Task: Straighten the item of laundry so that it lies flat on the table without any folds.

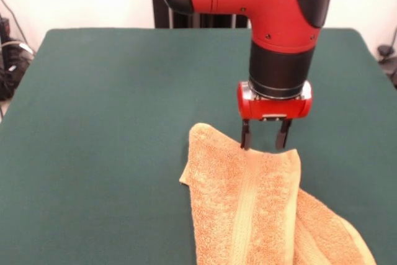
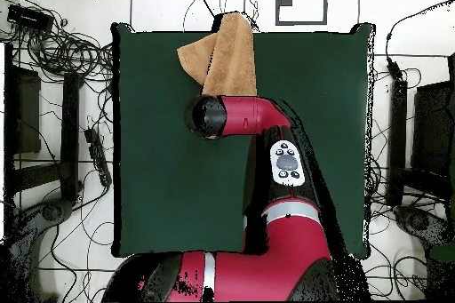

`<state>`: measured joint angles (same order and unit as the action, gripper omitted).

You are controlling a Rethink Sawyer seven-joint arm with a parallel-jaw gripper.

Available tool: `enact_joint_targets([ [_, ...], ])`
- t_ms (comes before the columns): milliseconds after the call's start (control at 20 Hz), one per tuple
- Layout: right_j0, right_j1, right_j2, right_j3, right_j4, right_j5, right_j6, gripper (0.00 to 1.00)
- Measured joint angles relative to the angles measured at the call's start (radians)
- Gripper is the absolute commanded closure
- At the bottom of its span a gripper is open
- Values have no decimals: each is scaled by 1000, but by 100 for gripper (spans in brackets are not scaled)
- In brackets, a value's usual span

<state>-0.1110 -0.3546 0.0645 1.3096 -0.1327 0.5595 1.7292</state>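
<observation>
Hand [image 1: 265, 143] of the red and black arm [image 1: 273, 4] is hanging straight down over the towel [image 1: 248, 209], its two dark fingers [image 1: 245, 135] standing apart with open space showing between them. Both fingertips are reaching the towel's upper edge; whether they are pressing into the cloth or only touching it cannot be told, and no cloth is showing pinched between them.

Front view: the orange-tan towel is lying toward the near edge of the dark green surface [image 1: 93, 153], right of centre, and is running out of the picture at the bottom. It is not lying flat. One layer is showing a woven border band [image 1: 243, 215] running lengthwise down its middle, and a second layer is spreading out from under it toward the lower right. A rounded corner is rising to the left of the fingers.

Overhead view: the towel [image 2: 227, 55] is sitting at the surface's [image 2: 160, 184] edge farthest from the robot's base, with its end reaching that edge. A folded flap is pointing off to the left. The arm's [image 2: 244, 117] wrist is covering the hand here, just at the towel's end nearer the base. Cables are lying on the floor [image 2: 62, 59] around the surface.
</observation>
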Motion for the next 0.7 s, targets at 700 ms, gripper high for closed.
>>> enact_joint_targets([
  [700,1,53,-3,-1,17,-73,0,0],
])
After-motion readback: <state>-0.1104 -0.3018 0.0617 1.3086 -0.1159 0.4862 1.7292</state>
